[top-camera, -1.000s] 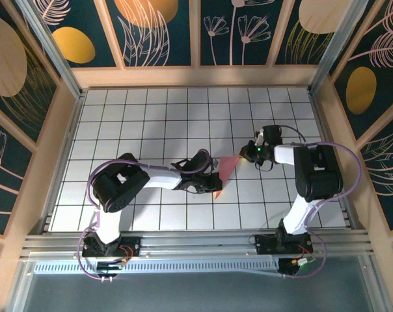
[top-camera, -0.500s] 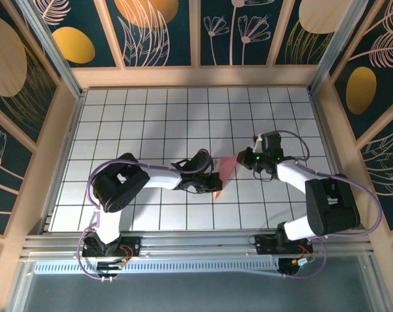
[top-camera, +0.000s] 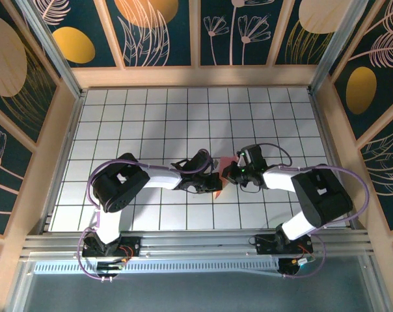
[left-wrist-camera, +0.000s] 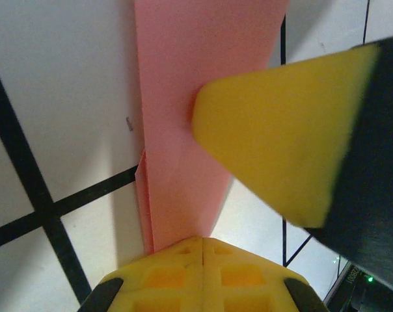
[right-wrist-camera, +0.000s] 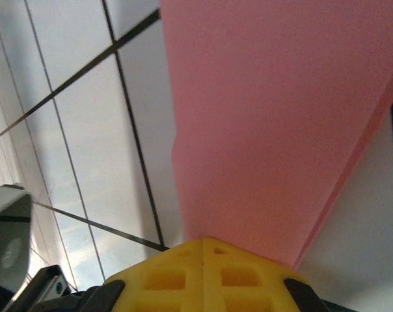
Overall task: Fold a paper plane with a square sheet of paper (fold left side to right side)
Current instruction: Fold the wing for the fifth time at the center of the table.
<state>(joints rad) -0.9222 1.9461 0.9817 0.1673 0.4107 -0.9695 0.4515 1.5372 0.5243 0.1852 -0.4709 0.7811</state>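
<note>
Since a second ago my right arm has swung in leftward, and my right pincer [right-wrist-camera: 203, 250] now sits on the paper [left-wrist-camera: 183, 97] instead of hanging off its right side. My left pincer [left-wrist-camera: 203, 250] has stayed on the paper's near end. Both pincers are closed and grip nothing; their joined yellow tips press flat on the sheet. The paper lies folded into a narrow pink strip, just right of the worktop's [top-camera: 151, 117] middle and somewhat toward the near edge.

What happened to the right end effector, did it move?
Yes. The right end effector slid left and a little toward the near edge, crossing the grid lines of the table, and ended at the paper.
</note>
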